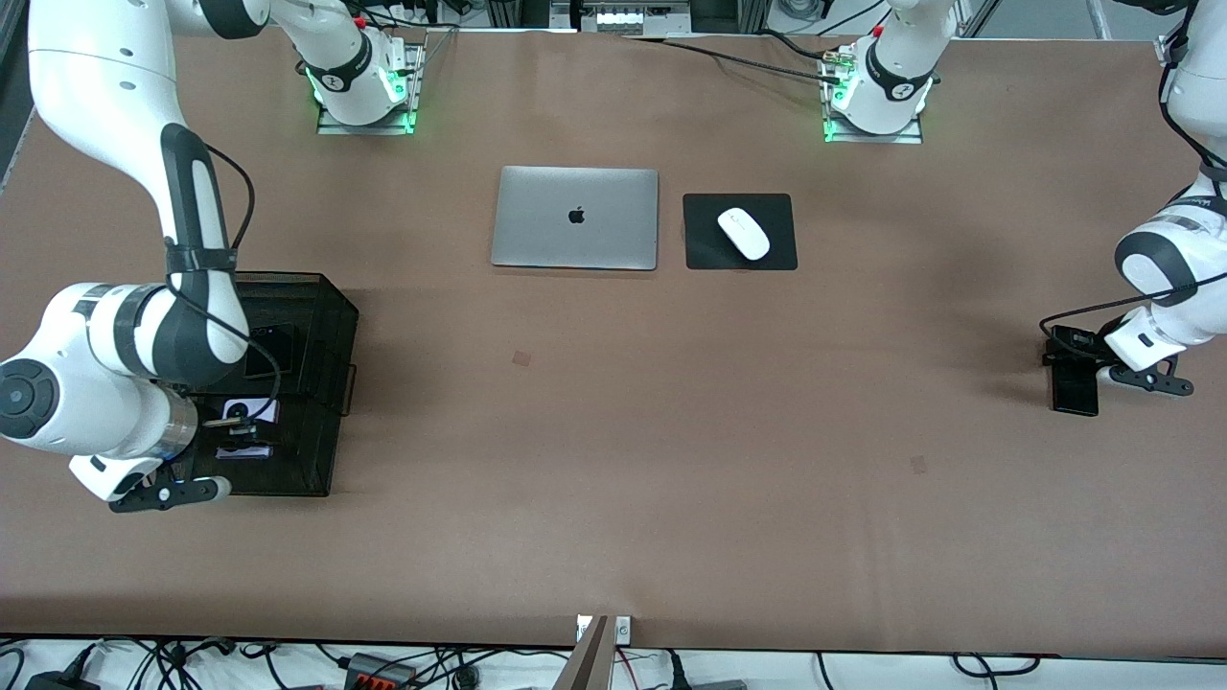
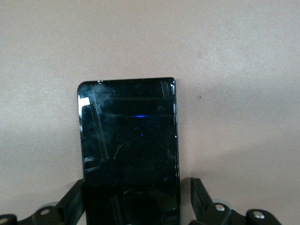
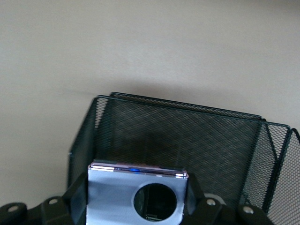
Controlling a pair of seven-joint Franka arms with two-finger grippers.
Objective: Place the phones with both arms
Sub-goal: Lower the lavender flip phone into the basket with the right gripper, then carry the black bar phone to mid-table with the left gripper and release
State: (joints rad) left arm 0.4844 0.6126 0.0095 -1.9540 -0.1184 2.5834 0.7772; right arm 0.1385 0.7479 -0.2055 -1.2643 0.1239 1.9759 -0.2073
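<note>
Placing underway: right gripper (image 3: pixel 136 206) jaws clamp the lilac phone (image 3: pixel 137 198) above the mesh basket (image 3: pixel 187 136); left gripper (image 2: pixel 138 206) jaws, apart, straddle the long black phone (image 2: pixel 129 145) on the worktop (image 1: pixel 613 431). Next: lower lilac phone, close left.

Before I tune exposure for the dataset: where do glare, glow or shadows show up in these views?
Front view: green glow at both arm bases, soft arm shadows on the table. Left wrist view: blue glints and smeared reflections on the long black phone. Right wrist view: bright highlight along the lilac phone edge, dark shadow inside the mesh basket.
</note>
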